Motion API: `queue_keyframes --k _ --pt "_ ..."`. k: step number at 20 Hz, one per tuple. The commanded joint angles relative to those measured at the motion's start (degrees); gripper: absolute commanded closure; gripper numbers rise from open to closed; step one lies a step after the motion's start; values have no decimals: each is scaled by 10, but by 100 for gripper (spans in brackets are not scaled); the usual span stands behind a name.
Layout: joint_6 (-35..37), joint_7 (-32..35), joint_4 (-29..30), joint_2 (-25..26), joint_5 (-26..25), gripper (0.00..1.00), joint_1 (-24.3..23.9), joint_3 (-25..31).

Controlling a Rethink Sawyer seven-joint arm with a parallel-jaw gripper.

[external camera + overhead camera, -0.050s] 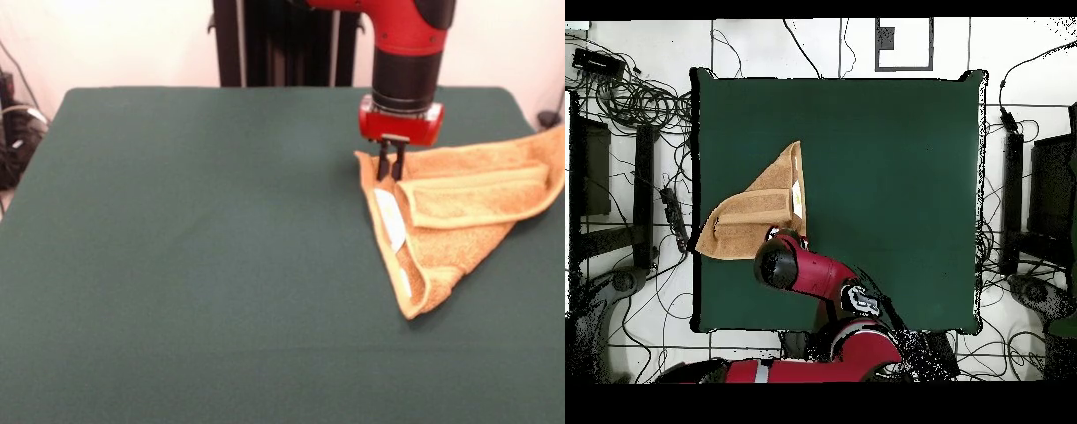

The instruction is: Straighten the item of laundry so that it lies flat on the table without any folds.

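The item of laundry [459, 221] is an orange-tan towel folded over itself into a rough triangle at the right side of the green table [194, 265]. One corner hangs past the table's right edge. A white tag [389, 216] shows along its left fold. My gripper [390, 168] comes straight down onto the towel's far left corner, with both dark fingers close together and touching the cloth there. In the overhead view the towel [760, 210] lies at the table's left edge, and the arm's head [777, 262] covers the gripper and the corner below it.
Cables and dark equipment [635, 150] lie on the floor beside the table's towel-side edge. More cables and stands [1015, 200] sit on the opposite side. The green top [895, 180] spreads wide away from the towel.
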Motion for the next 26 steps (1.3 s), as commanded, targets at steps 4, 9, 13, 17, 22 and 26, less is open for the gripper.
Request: queue_keyframes --k 4,9,13,17,22,26 --pt "-12 135 33 -17 14 100 30 33" --pt "116 58 90 -168 -33 100 -29 1" --pt "171 8 119 -237 -73 100 -105 16" --pt "214 -27 137 -287 -107 100 -172 40" --pt "238 -55 108 -274 -147 100 -236 76" --pt "244 -59 81 -246 -172 100 -271 100"
